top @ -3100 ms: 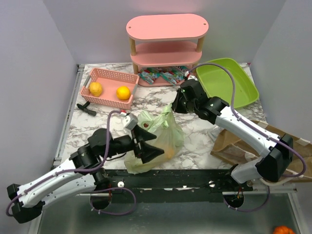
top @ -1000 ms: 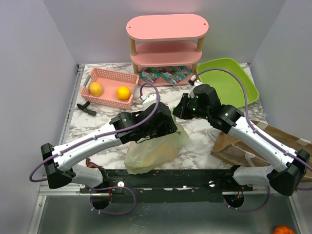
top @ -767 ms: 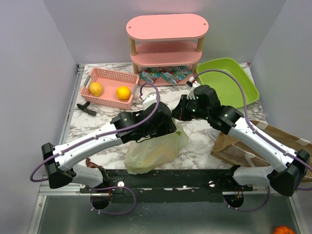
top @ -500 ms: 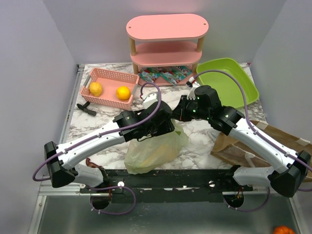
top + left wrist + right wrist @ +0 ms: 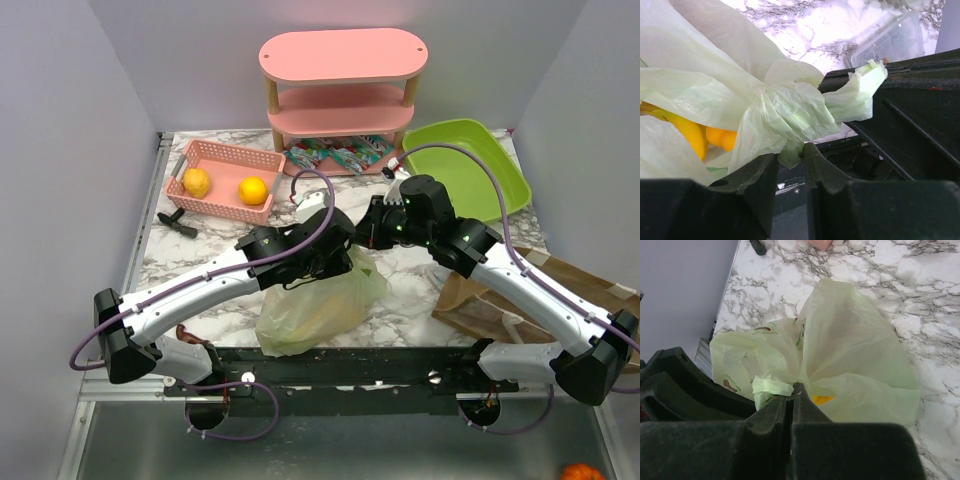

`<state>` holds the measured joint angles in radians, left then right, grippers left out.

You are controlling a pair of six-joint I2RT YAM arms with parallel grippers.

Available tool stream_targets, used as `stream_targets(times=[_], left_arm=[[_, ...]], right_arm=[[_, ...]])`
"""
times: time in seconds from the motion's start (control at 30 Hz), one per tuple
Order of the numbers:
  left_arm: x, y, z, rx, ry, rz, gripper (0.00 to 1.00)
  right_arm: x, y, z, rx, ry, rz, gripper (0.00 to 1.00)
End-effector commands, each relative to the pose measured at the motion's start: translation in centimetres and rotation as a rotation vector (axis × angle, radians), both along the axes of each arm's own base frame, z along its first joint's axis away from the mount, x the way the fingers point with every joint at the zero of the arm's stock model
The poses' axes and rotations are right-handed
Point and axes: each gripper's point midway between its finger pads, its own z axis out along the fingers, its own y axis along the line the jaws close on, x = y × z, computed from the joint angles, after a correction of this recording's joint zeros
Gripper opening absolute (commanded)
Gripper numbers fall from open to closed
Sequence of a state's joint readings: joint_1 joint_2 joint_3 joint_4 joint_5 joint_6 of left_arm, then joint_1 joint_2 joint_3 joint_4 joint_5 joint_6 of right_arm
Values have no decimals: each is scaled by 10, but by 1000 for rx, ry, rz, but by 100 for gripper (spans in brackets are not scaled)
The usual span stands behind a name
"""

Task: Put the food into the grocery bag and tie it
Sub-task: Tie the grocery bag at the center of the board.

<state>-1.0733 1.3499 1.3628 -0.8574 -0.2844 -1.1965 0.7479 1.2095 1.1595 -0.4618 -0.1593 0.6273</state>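
The tying step is in hand. The grocery bag (image 5: 315, 305) sits at the 6 o'clock edge of the table (image 5: 200, 255), yellow food (image 5: 690, 132) showing through it and a knot (image 5: 790, 112) in its handles. The left gripper (image 5: 791, 155) has its jaws nearly closed, nipping plastic at the knot's 6 o'clock. The right gripper (image 5: 790, 390) has its jaws shut on a fold of the bag. The next move likely calls for pulling apart to cinch the knot.

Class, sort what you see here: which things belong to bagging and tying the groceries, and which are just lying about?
In the job: grocery bag, yellow food inside it, left gripper, right gripper.
Lying about: pink basket, pink shelf, green tray, brown paper bag.
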Motion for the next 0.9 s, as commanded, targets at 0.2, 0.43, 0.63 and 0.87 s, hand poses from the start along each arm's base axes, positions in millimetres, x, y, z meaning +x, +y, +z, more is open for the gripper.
stream_targets(times=[0.2, 0.43, 0.63, 0.87], left_arm=[[6, -4, 1, -2, -23, -2, 11], [2, -8, 17, -72, -70, -53, 0], [-18, -14, 60, -193, -149, -206, 0], [-52, -3, 94, -362, -258, -390, 0]], right_arm=[[-7, 2, 6, 26, -23, 37, 1], [-2, -1, 6, 19, -18, -11, 1], [17, -19, 2, -39, -9, -170, 1], [36, -34, 14, -46, -49, -314, 1]])
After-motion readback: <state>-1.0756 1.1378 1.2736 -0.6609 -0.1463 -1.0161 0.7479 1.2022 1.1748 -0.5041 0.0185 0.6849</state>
